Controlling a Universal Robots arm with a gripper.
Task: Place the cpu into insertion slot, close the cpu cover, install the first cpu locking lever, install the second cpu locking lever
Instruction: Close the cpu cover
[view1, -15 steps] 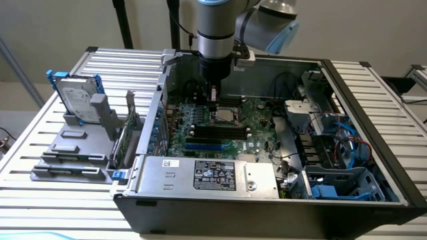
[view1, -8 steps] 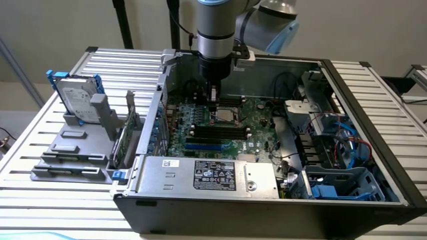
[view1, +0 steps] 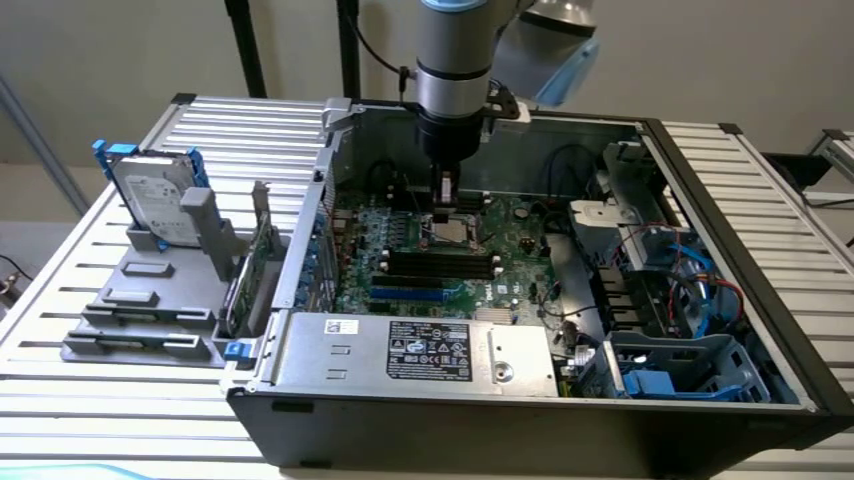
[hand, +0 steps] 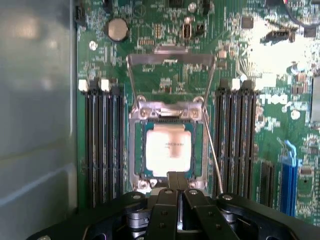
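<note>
The cpu (hand: 167, 149) lies silvery face up in the socket on the green motherboard (hand: 260, 125). The cpu cover (hand: 170, 58) is swung open behind the socket, and the board shows through its square window. A thin wire locking lever (hand: 214, 150) runs loose along one side of the socket. My gripper (hand: 176, 181) hangs right at the socket's edge opposite the cover hinge, its two dark fingers pressed together with nothing between them. In the exterior view the gripper (view1: 445, 197) reaches straight down into the open computer case, just above the socket (view1: 451, 230).
Black memory slots (hand: 102, 140) flank the socket on both sides. A coin battery (hand: 117, 29) sits beyond the cover. The case wall (view1: 320, 200) rises on the exterior view's left, the power supply (view1: 414, 350) lies in front, and blue drive bays and cables (view1: 681, 300) are at its right.
</note>
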